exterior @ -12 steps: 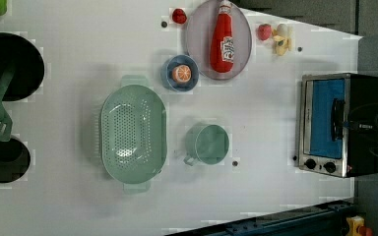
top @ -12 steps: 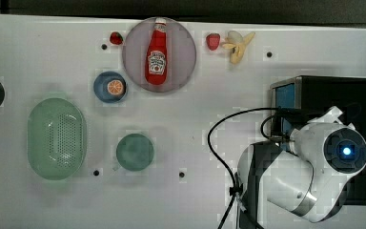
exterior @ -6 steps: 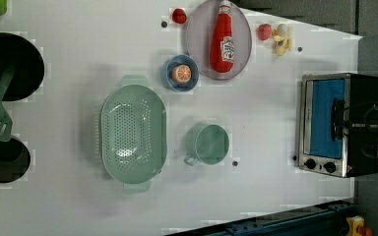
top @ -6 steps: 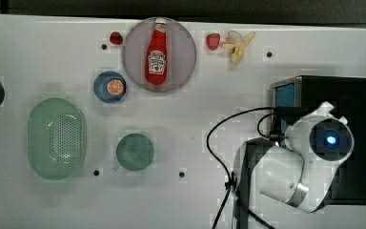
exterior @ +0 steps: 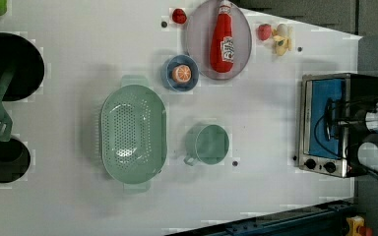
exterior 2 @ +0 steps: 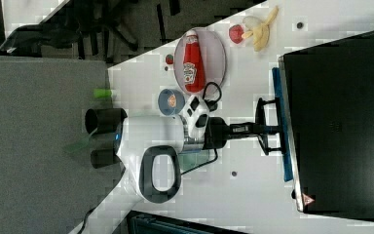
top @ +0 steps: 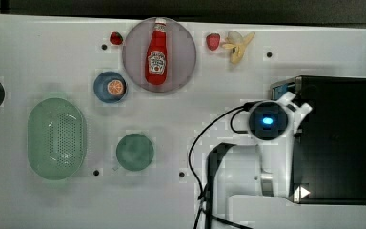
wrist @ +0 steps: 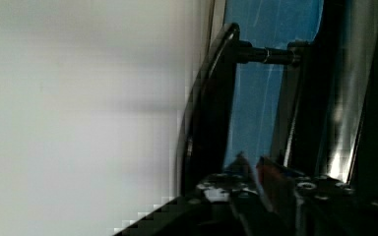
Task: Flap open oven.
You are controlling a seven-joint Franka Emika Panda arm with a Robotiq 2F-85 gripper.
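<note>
The step in hand, as judged from the frames, is taking hold of the door handle (exterior 2: 262, 126) of the oven (exterior 2: 341, 122) so that the door can be flapped down; the door (exterior: 326, 117) appears closed, its blue glass flush in the silver frame. To do the step well: keep the grip centred along the bar, between its two stand-off posts, so the pull does not twist the door; pull away from the oven face and let the wrist follow the arc of the hinge rather than a straight line; keep the grip firm, since a smooth bar may slip; avoid dragging the oven across the table (top: 181, 200), as the body is free-standing.

The gripper (exterior 2: 253, 127) reaches the oven front pointing steeply down, in line with the handle; in the right view its fingers meet the black bar near the bar's middle; the jaws stand narrowly apart, about the bar's width, and appear closed on the handle, though actual contact cannot be confirmed. In the wrist view the bar (wrist: 211, 113) runs just in front of the blue glass, with the fingertips (wrist: 246, 169) at the bar.

The oven stands at the table's end, well apart from the plate with the ketchup bottle (top: 156, 52); the knobs (exterior: 320, 164) sit beside the door, clear of the gripper.
</note>
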